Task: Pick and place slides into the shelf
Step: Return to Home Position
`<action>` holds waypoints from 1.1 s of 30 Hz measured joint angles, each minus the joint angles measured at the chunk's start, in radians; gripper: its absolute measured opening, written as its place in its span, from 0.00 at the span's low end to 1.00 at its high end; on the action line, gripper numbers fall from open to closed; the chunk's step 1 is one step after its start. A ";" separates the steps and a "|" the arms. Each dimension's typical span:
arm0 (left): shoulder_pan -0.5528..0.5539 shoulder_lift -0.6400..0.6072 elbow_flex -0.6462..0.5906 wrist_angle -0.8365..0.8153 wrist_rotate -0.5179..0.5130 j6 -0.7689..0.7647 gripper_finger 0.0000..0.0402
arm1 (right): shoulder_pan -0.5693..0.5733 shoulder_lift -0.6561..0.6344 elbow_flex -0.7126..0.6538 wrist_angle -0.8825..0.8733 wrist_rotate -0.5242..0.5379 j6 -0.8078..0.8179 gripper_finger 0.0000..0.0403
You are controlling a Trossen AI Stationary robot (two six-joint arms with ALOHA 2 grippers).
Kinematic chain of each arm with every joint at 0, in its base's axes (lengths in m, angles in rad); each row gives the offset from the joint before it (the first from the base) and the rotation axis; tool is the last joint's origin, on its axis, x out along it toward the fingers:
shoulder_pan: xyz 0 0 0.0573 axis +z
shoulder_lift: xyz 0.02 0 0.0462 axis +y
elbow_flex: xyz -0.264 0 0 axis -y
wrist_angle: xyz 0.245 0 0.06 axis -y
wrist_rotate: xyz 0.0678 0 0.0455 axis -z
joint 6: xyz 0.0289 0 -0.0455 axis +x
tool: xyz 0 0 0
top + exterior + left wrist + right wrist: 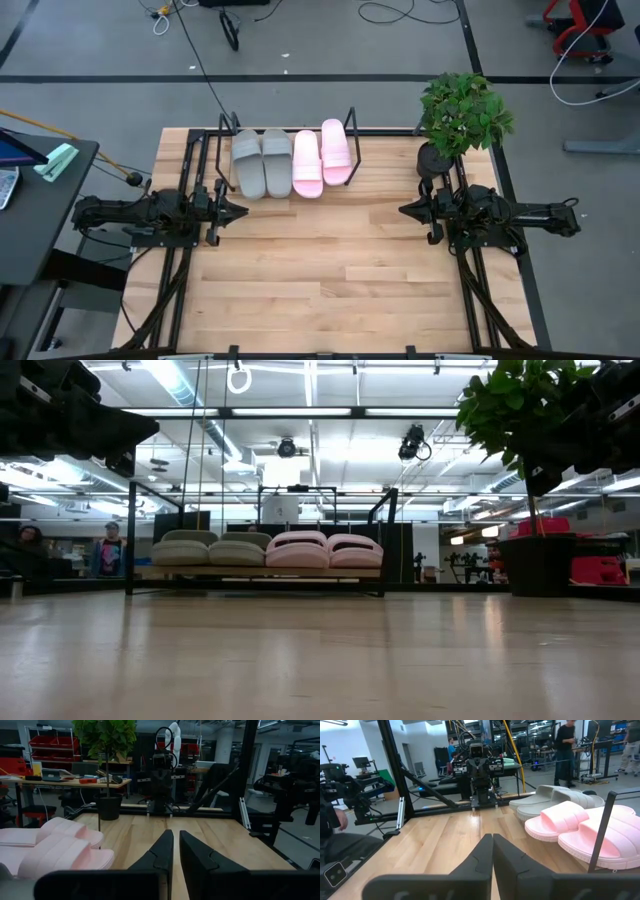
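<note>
Jaws together on both: left gripper (243,210) left side, right gripper (403,210) right side. Soft foam slides, grey pair (262,163) left & pale pink pair (322,158) right, sit side by side in black wire shelf (222,135), far edge.

The black two-finger left claw (238,210) pointed inward at the end of its dark six-joint arm, which lay folded low and level, fingers drawn together; the right claw (405,210) mirrored it (facing back across, fingers likewise touching).
</note>
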 joint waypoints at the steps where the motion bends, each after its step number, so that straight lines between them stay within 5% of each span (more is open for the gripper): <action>1: 0.000 0.000 0.000 0.000 0.000 0.000 0.09 | 0.000 0.000 0.000 0.000 0.000 0.000 0.04; 33: 0.000 0.000 0.000 0.000 0.000 0.000 0.10 | 0.000 0.000 0.000 0.000 0.000 0.000 0.04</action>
